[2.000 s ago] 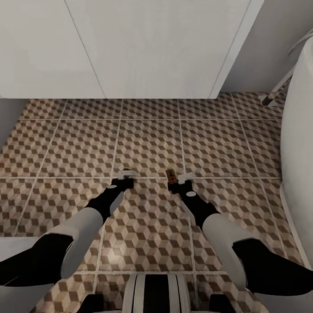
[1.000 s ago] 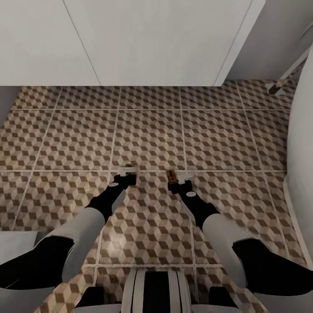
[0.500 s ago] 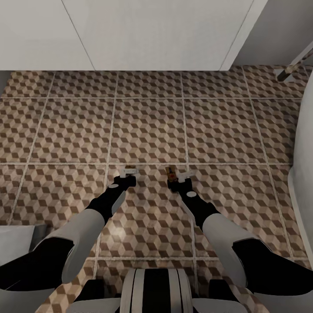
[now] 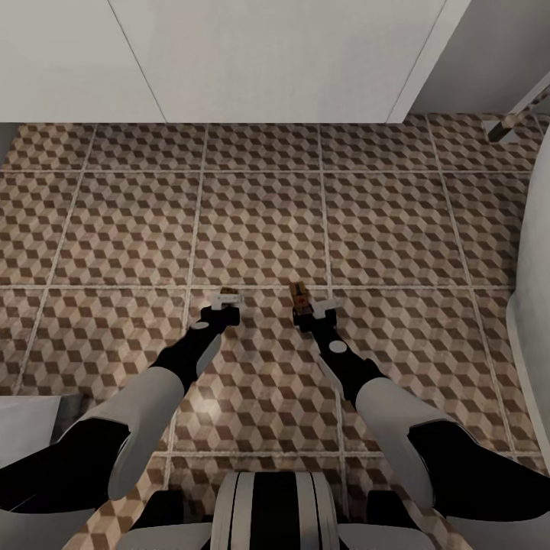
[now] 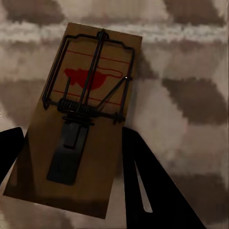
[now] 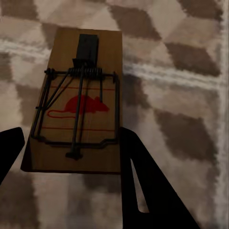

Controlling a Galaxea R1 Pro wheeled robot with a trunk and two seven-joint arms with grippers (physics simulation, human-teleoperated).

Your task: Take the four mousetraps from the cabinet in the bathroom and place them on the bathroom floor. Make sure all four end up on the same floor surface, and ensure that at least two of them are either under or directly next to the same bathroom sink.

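Two mousetraps, each gripped between a pincer's fingers: left pincer point(image 4: 227, 299) and right pincer point(image 4: 313, 307).

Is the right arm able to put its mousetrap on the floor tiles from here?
Probably yes. The right pincer holds a mousetrap between its fingers, above bare bathroom floor, and nothing lies under it. The white unit stands well ahead, out of the way.

A mousetrap point(image 5: 83, 124) with a red mouse mark and dark wire parts is gripped between the two dark fingers point(image 5: 152, 191) of the left gripper point(image 5: 71, 157), above the patterned floor point(image 5: 191, 95).
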